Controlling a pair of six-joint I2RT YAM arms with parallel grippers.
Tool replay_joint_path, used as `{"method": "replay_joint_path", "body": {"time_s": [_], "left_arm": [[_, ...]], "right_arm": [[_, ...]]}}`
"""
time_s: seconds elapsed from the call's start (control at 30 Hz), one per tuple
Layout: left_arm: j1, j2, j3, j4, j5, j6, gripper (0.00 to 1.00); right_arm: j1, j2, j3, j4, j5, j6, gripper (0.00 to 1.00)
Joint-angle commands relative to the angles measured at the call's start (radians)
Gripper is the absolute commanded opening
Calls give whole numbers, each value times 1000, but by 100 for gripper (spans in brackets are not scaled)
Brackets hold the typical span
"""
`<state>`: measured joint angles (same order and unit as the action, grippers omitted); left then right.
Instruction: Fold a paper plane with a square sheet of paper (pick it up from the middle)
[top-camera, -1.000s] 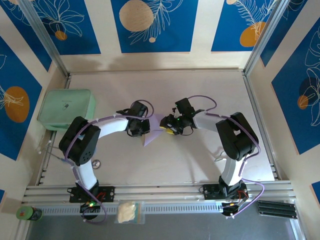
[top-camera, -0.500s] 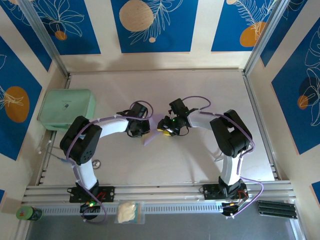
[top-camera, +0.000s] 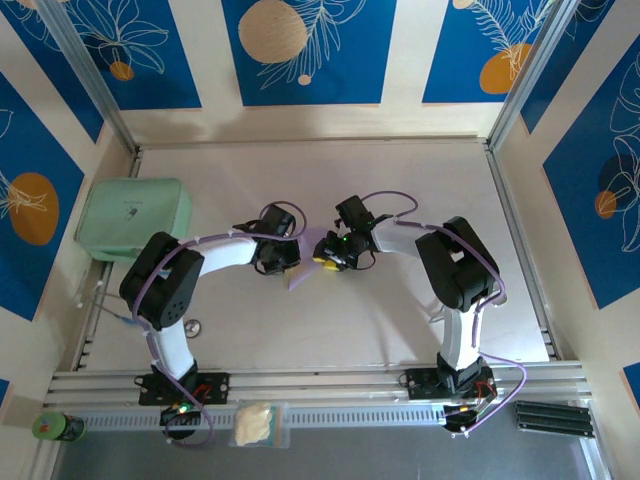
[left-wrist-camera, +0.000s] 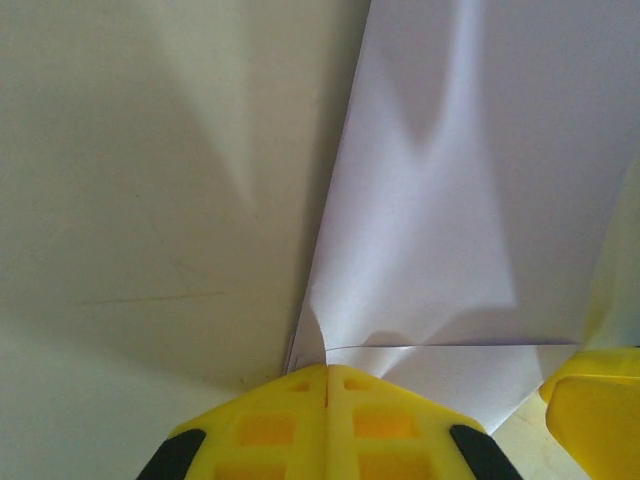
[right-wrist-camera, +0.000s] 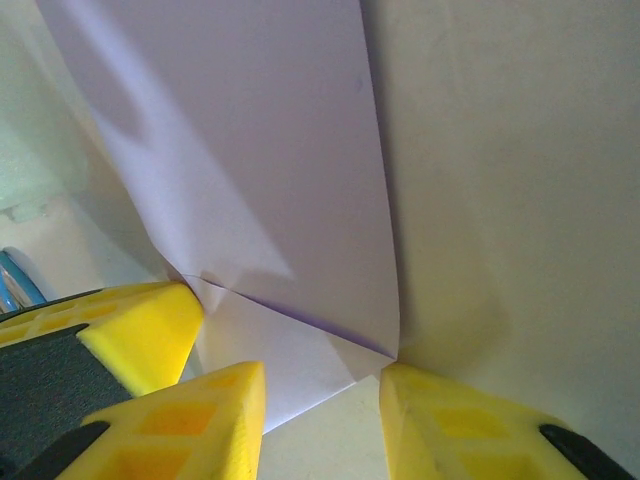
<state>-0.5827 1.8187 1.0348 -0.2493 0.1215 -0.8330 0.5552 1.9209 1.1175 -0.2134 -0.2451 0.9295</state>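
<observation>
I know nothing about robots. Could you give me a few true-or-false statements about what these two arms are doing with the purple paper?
1. The left gripper is pinched shut on the lilac paper. True.
2. The right gripper is clamped tight. False: its jaws stand apart, with a corner of the paper between them.
3. The paper rests on the mint-green box. False: the box sits apart, at the table's left edge.
4. The paper shows a fold crease. True.
</observation>
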Motion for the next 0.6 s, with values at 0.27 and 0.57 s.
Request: {"method": "replay_joint_path", "body": {"time_s": [0.27, 0.57], "left_arm": [[5, 17, -39, -63, -31, 0, 1], [7, 13, -28, -73, -33, 10, 2]], "right_arm": [[-38, 1, -78, 255, -167, 88, 33], [-44, 25, -68, 213, -158, 51, 26]]}}
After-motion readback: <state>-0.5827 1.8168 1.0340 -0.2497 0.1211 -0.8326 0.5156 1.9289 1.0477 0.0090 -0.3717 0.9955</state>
